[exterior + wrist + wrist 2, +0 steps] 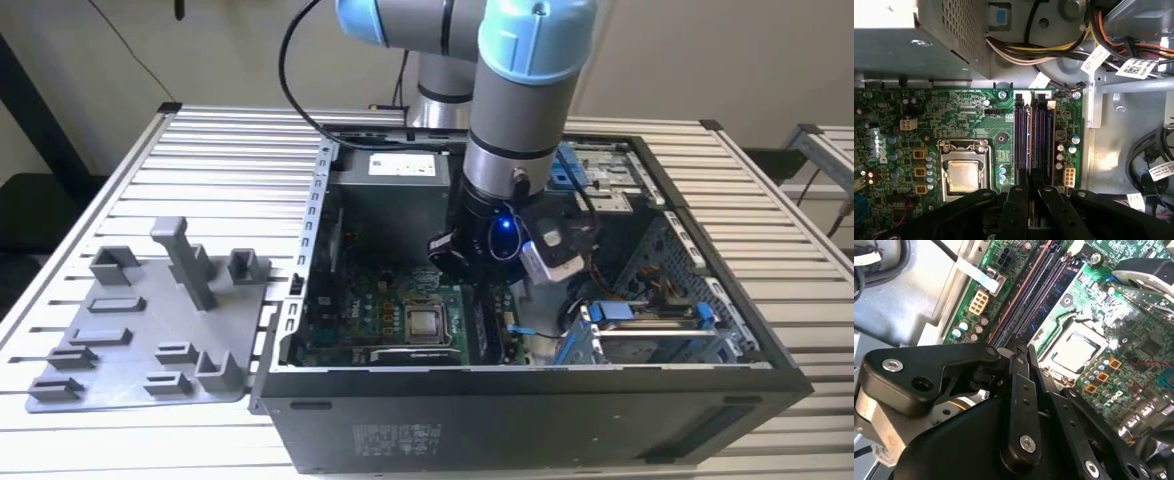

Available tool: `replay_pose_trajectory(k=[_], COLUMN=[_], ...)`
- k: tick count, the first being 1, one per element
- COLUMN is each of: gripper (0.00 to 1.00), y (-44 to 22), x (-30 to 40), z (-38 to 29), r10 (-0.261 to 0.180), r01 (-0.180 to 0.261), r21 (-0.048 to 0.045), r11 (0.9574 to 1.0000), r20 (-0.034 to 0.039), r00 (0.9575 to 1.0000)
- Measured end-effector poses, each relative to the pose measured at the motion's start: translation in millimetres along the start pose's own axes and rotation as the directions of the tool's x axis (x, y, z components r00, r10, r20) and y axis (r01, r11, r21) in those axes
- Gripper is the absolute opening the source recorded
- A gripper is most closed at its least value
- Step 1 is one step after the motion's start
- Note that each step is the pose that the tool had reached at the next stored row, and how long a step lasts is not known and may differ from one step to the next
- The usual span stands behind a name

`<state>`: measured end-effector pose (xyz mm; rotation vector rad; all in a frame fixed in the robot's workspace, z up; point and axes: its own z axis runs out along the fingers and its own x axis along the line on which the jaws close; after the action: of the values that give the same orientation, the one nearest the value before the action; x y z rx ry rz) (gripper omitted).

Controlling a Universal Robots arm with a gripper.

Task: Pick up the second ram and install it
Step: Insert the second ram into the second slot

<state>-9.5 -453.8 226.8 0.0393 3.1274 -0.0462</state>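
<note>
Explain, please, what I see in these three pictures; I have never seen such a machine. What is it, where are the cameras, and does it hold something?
It is one robot arm reaching down into an open computer case that lies on a slatted table. The exterior view looks on from outside; a grey holder tray lies at the exterior view's left. Both wrist views come from cameras riding on the arm. In the first wrist view, the black gripper hangs at the memory slots, beside the processor. Whether it holds anything, I cannot tell.
</note>
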Motion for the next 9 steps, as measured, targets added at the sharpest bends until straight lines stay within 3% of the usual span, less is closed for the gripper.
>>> replay_pose_trajectory(k=[9], gripper=[0.14], y=[-0.7], x=[0.9], z=[3.0], r10=[0.0], r01=[0.0], r21=[0.0012], r11=[1.0], r20=[0.0001], r00=[1.0])
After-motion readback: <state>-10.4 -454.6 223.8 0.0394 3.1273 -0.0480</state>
